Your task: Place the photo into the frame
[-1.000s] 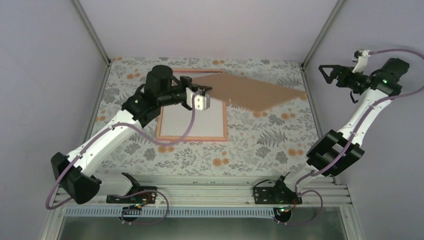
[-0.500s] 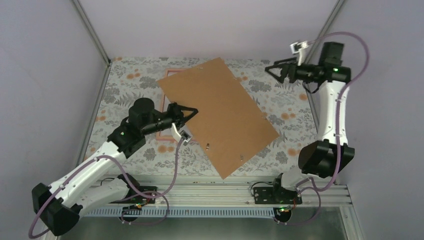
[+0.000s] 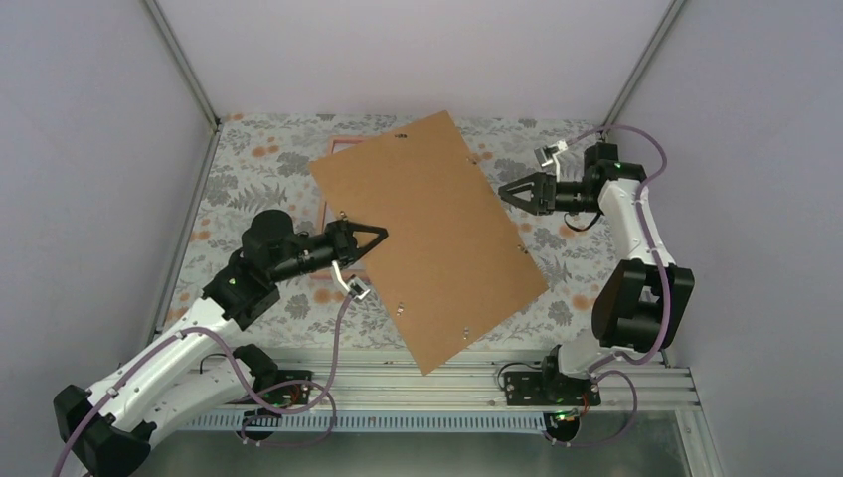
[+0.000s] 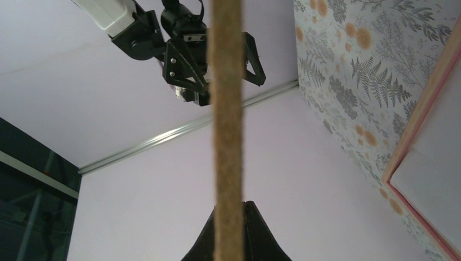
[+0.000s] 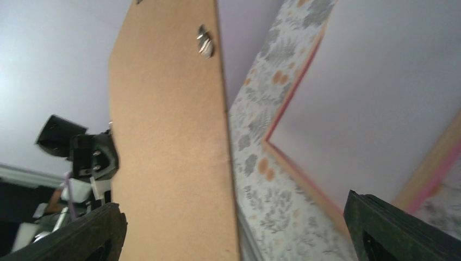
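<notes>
Two fingers of the left gripper pinch one edge of the flat brown backing board, tilted above the thin-edged pink rectangular frame lying below them. The right gripper has its fingers spread, just short of the opposite edge.

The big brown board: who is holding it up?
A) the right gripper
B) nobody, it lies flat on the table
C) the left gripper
C: the left gripper is shut on the edge of the brown board. The left wrist view shows that edge running between its fingers, and the board is tilted up off the table. The right gripper is open near the opposite edge, not clamped on it.
</notes>
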You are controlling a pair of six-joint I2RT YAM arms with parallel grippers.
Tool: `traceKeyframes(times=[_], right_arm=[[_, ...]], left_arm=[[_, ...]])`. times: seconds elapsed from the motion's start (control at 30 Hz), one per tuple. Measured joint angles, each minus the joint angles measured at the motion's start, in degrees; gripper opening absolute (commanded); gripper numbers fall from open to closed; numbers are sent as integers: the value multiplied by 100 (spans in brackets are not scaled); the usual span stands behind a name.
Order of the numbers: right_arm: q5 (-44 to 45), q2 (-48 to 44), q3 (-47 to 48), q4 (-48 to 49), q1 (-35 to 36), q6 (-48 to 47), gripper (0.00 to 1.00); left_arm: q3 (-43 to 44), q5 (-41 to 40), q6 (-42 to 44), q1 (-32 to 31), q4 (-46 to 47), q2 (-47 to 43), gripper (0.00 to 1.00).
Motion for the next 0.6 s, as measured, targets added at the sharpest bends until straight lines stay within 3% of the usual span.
traceKeyframes(times=[0.13, 0.37, 0.5, 0.57, 0.6], right_arm=[[-422, 0, -109, -428, 236, -483, 92], [-925, -17, -319, -682, 658, -813, 45], [-984, -116, -603, -717, 654, -831, 6], [-1121, -160, -708, -664, 660, -656, 3], [-1263, -184, -761, -610, 651, -542, 3]], left_arm=[[0, 68, 11, 0, 138, 35, 2], [-4, 133, 17, 0, 289, 85, 4], [-85, 59, 20, 2, 382, 92, 14], [-111, -20, 28, 7, 448, 101, 24], [-142, -39, 46, 35, 411, 98, 34]])
